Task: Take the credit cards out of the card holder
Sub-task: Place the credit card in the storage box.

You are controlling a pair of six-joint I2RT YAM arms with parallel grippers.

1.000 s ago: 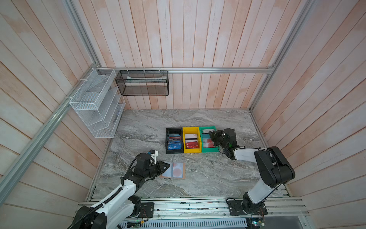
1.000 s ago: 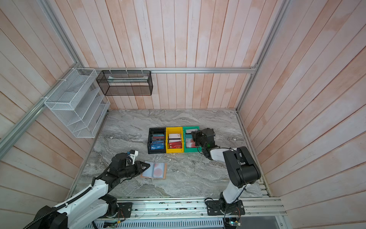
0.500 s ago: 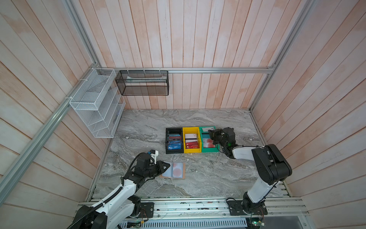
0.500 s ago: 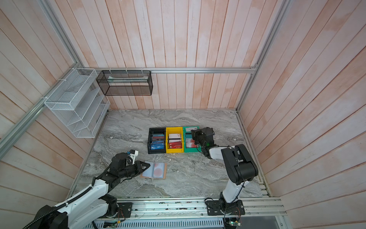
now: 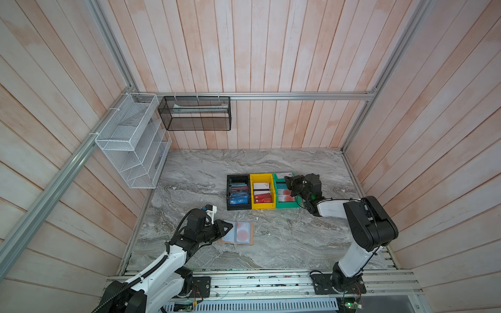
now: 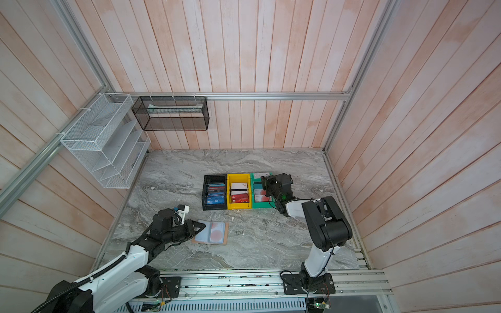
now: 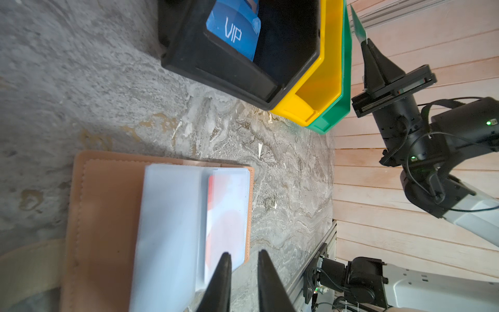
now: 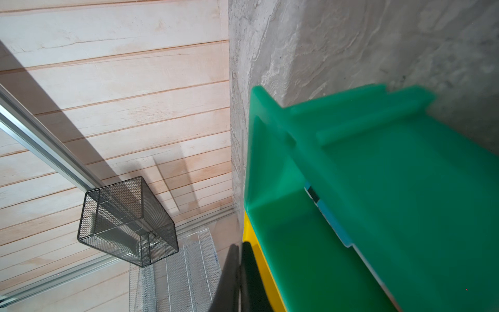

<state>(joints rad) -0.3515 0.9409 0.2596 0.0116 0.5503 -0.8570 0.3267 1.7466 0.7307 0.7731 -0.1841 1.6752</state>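
Left wrist view looks down on the card holder [image 7: 108, 216], which lies open and flat on the marbled counter [image 5: 271, 252], tan cover down and pale blue sleeves [image 7: 167, 216] up. One whitish card with an orange-red circle [image 7: 226, 216] sits inside the sleeve on the side nearer the bins. The left pincer [image 7: 244, 254] hangs low over that sleeve's edge with its tips narrowly parted. One fingertip overlaps the sleeve and hides its corner, and nothing is visibly clamped between the tips. Three bins stand touching in a row beyond a strip of bare counter: the black bin [image 5: 238, 207], the yellow bin [image 5: 263, 206] and the green bin [image 5: 287, 205]. A blue VIP card [image 7: 232, 32] leans in the black bin, and a red card [image 5: 263, 200] lies in the yellow one. The right pincer [image 7: 367, 42] is clenched on a thin pale card [image 7: 357, 21], held over the far end of the green bin, well apart from the holder. In both top views this arm's wrist covers part of the green bin's contents. The right wrist view shows blurred green plastic on the right and the plank wall on the left. On the walls, clear of both arms, hang a white wire rack [image 5: 132, 141] and a black mesh basket [image 5: 195, 113].
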